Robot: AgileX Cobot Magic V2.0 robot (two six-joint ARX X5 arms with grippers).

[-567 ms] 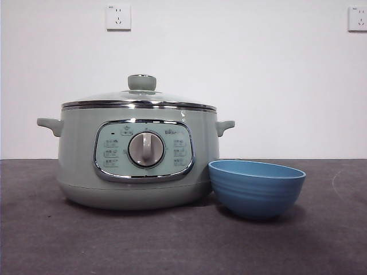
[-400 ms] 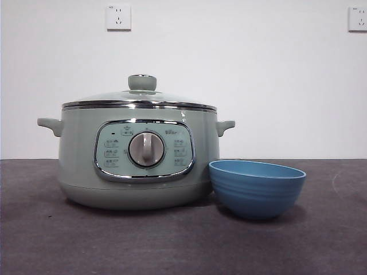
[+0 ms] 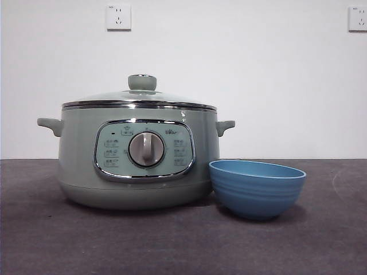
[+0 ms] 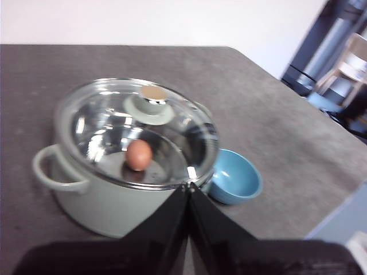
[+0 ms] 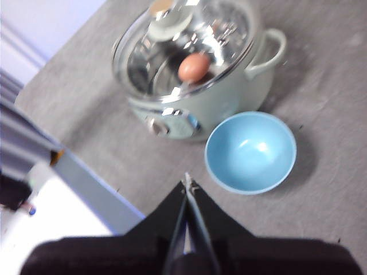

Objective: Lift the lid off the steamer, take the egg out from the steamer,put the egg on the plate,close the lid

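**Lid on, egg inside, both arms clear**

Lid (image 3: pixel 139 98) seated on steamer (image 3: pixel 137 160); egg (image 4: pixel 139 154) visible through the glass, inside steamer. Plate (image 3: pixel 257 187) just beside steamer, control-panel side, looks empty. Left gripper (image 4: pixel 188 186) and right gripper (image 5: pixel 187 182) both above and off the steamer, jaws pressed together, holding nothing.
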